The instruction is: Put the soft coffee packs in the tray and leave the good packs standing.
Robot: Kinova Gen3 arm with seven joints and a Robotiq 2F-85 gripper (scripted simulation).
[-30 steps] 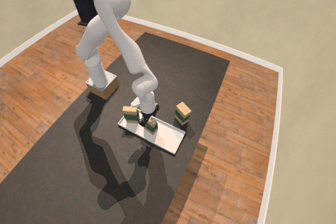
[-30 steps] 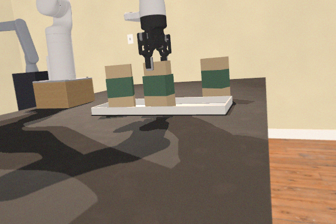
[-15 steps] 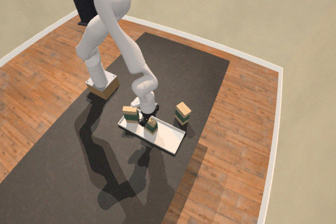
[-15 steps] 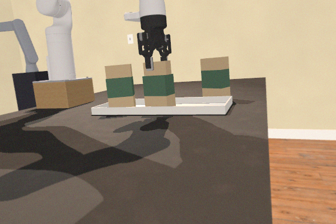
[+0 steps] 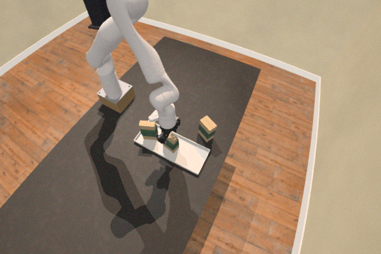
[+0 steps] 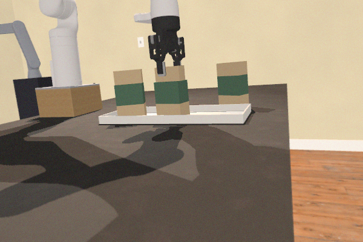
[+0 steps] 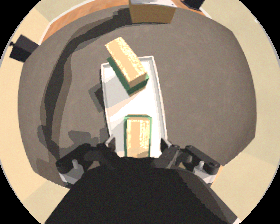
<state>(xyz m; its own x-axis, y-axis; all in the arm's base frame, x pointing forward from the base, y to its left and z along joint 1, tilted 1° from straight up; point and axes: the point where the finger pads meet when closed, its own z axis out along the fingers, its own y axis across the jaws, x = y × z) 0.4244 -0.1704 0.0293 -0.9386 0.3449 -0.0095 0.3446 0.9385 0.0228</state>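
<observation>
From the top, the white tray [image 5: 203, 159] is holding two coffee packs, one [image 5: 171, 141] under the gripper [image 5: 166, 136], while the third pack [image 5: 207, 128] is standing just behind the tray. From the side, the fingers are spread wide around that pack's [image 6: 171, 94] top, gripping nothing. Looking down from the wrist, the pack [image 7: 138, 135] is probably light and squashy, so its two big flat sides are the best place to pinch.
</observation>
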